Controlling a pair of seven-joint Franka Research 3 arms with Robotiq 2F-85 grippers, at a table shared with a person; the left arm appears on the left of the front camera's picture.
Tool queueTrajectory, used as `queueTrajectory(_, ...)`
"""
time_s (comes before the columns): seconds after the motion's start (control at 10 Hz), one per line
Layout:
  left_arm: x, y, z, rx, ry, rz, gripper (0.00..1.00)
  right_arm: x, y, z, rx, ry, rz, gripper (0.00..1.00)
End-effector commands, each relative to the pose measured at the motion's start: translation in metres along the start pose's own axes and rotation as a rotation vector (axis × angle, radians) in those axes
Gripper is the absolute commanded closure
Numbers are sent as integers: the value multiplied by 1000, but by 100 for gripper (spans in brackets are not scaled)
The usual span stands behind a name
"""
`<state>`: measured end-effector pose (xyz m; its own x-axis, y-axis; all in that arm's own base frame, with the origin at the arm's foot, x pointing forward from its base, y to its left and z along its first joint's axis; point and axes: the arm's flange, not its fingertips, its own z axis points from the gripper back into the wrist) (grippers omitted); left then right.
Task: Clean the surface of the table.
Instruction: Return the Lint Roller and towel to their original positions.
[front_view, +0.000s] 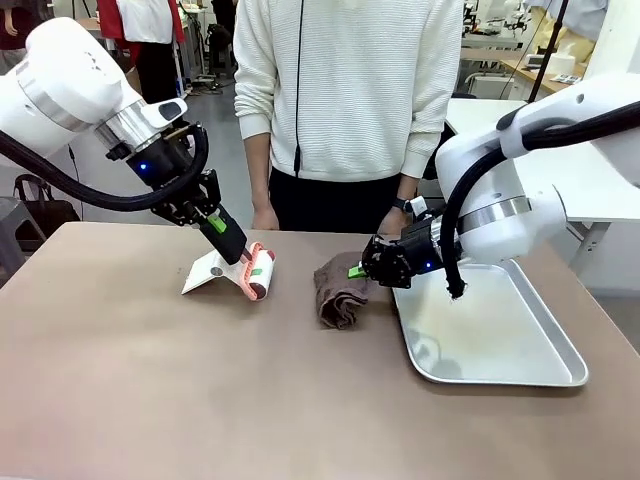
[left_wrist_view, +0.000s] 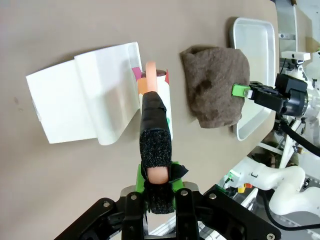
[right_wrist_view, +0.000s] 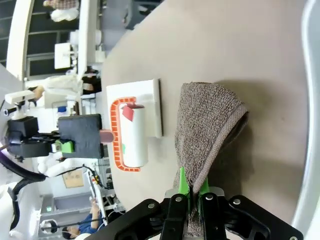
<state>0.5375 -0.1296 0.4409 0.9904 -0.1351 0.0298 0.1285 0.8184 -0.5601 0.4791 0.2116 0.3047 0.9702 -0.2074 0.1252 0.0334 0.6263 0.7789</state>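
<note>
The left gripper (front_view: 222, 232) is clamped on the dark foam-wrapped, salmon-pink handle of a lint roller (front_view: 258, 272) with a white sticky drum, holding it tilted so the drum meets the matte taupe tabletop (front_view: 150, 380). Behind the drum a peeled white sheet (front_view: 207, 270) lies curled on the surface; it is probably the roller's spent or protective layer, though the front view leaves that unclear. The right gripper (front_view: 366, 268) is pinched shut on an edge of a crumpled brown terry towel (front_view: 340, 290), which rests on the tabletop just beside the left rim of a shallow metal tray (front_view: 520, 375). The grip on the towel's hem looks suited to dragging it as a wipe.

The tabletop spreads wide and bare toward the near edge and the robot's left, giving both tools open room there. The tight spots are the gap between roller and towel, the tray's raised rim, and the far edge where a person (front_view: 340, 110) stands with hands resting close.
</note>
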Motion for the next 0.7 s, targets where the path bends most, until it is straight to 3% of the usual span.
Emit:
queueTrajectory(0.0,8,-8,0,11,-44,21,78,4,8,-1,-39,13,-22,93)
queueTrajectory(0.5,18,6,-8,-31,-120,141,78,8,3,0,-15,4,-38,93)
queueTrajectory(0.6,18,7,-9,-35,-90,141,78,9,2,1,-11,0,-43,93)
